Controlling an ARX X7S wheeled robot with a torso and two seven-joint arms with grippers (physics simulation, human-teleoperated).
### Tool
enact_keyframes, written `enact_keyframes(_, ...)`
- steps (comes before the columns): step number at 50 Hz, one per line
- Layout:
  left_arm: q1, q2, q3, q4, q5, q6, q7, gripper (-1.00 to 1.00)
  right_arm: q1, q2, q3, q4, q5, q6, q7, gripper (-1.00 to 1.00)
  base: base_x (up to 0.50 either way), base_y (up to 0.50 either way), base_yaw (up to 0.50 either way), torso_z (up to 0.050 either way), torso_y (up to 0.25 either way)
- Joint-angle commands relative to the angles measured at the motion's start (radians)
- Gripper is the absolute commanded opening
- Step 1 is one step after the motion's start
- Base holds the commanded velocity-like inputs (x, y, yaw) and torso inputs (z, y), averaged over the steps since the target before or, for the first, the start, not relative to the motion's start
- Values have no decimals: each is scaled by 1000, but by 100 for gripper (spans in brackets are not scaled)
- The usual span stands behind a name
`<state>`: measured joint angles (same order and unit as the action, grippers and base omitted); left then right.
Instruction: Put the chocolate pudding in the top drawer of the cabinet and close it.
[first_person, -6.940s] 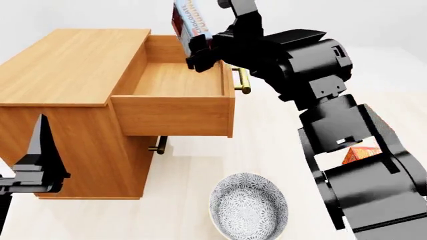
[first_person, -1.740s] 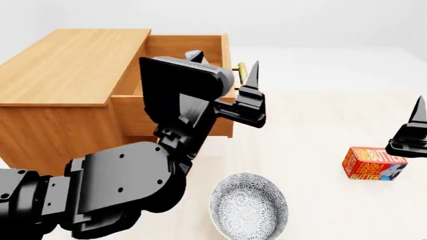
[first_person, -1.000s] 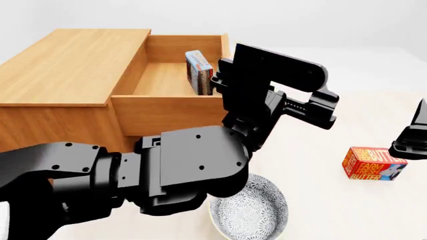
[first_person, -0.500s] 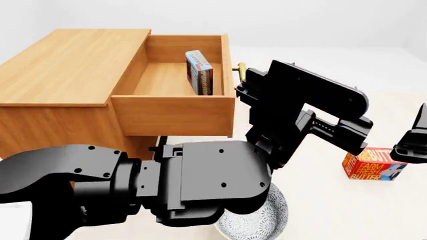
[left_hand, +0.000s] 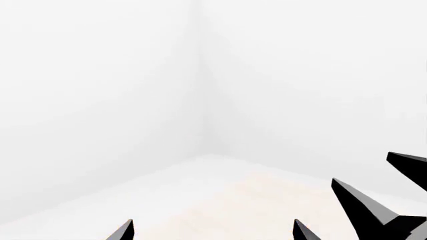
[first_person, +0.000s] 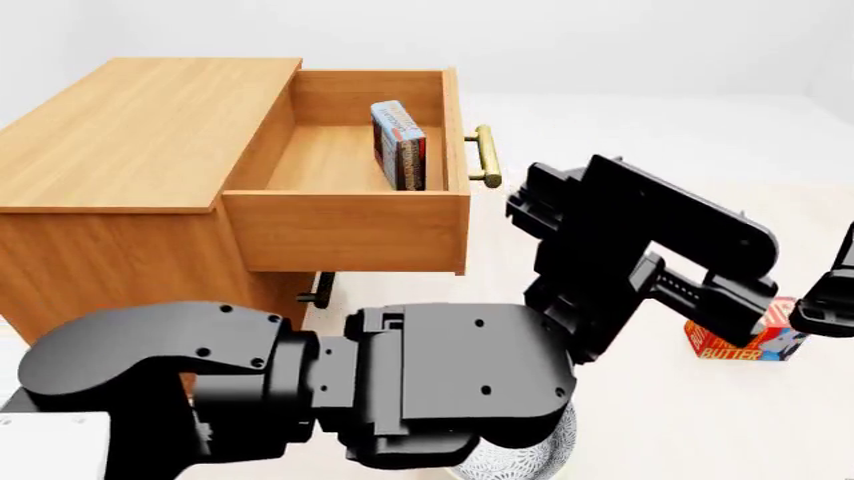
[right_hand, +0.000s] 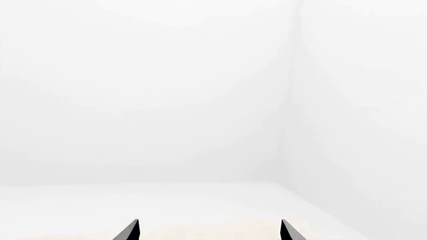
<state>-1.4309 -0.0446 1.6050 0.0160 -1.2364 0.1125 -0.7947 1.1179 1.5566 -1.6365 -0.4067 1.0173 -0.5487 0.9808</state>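
Note:
The chocolate pudding (first_person: 398, 145) stands on its edge inside the top drawer (first_person: 347, 230), against the right wall. That drawer is pulled well out of the cabinet (first_person: 134, 130), and its brass handle (first_person: 485, 155) shows clear of my arm. My left arm (first_person: 441, 390) sweeps across the foreground, its wrist (first_person: 641, 250) to the right of the drawer. In the left wrist view the left gripper (left_hand: 213, 231) is open and empty, facing white walls. The right gripper (right_hand: 209, 231) is open and empty too; it shows at the head view's right edge (first_person: 830, 300).
A red-orange butter box (first_person: 747, 342) lies on the table at the right, half hidden behind my left wrist. The patterned bowl (first_person: 527, 468) is partly covered by my left arm. A lower drawer's handle (first_person: 316, 290) shows under the open drawer.
My left arm has swung right, away from the drawer front, uncovering the brass handle and now covering part of the butter box. The pudding and drawer have not moved.

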Motion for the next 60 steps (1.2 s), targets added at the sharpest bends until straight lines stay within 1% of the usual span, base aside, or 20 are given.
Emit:
enact_keyframes(1,16,12,4,-23,6,-3,13,100,-24,14,-19,10,-21,-56,28,100,0,0,0,0,0)
enact_keyframes(11,25,12,-1,-50,8,-3,29,100,-52,14,-44,36,-49,-125,72,100,0,0,0,0,0)
enact_keyframes(20,30,36,-15,-127,-40,-28,77,100,-49,14,-39,32,-42,-117,65,100,0,0,0,0,0)
enact_keyframes(25,44,44,-33,-175,-88,-69,124,100,-49,14,-37,34,-33,-116,52,100,0,0,0,0,0)
enact_keyframes(40,52,45,-43,-232,-123,-103,156,100,-54,14,-38,39,-23,-123,35,100,0,0,0,0,0)
enact_keyframes(49,65,45,-41,-250,-107,-104,177,100,-54,12,-35,38,-19,-130,21,100,0,0,0,0,0)
enact_keyframes(60,82,45,-42,-309,-136,-114,227,100,-60,14,-36,42,-22,-137,19,100,0,0,0,0,0)
